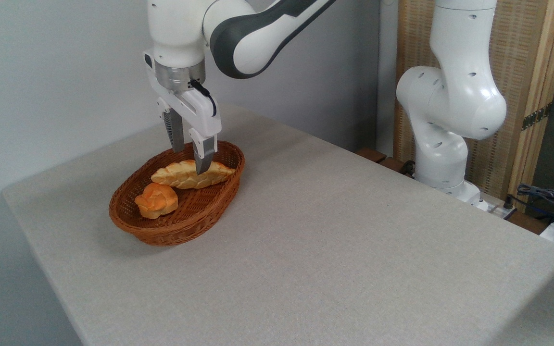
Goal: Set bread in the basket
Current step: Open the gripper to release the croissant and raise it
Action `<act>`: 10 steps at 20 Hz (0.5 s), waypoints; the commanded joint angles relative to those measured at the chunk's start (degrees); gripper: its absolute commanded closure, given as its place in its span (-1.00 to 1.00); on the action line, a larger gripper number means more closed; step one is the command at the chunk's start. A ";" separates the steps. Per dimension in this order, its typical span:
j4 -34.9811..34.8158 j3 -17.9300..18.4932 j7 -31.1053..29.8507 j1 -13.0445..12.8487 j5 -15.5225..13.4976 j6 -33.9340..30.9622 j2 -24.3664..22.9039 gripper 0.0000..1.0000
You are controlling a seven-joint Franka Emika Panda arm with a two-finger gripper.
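**Over the basket, bread is down**

Over the basket [135,222] hangs my gripper [190,151], pointing down at a slight tilt. My two fingers [203,154] are spread apart, with one on each side of the bread [181,175]. I do not seem to be squeezing it.

From the one camera, the bread lies inside the basket, toward the far end. A small round bun [157,200] sits inside too, at the near end, just beside the bread.

I think the job is almost done. What could go wrong? If I lift crooked, a finger could catch the bread and drag it out. I could also bump the basket rim and push the basket along the table [334,250].
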 commanded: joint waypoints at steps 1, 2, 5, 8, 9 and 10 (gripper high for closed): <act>0.92 1.82 -0.35 0.20 6.69 -0.70 -2.59 -1.00; 1.36 2.35 -0.35 0.20 8.20 -1.13 -2.85 -1.00; 7.31 5.51 0.00 0.29 12.68 -9.62 -2.42 -1.00; 14.43 8.23 1.67 0.46 17.33 -19.47 -0.41 -1.00; 16.72 8.59 1.76 1.07 18.40 -21.77 0.39 -1.00; 17.70 8.59 1.85 1.77 18.84 -22.57 0.66 -1.00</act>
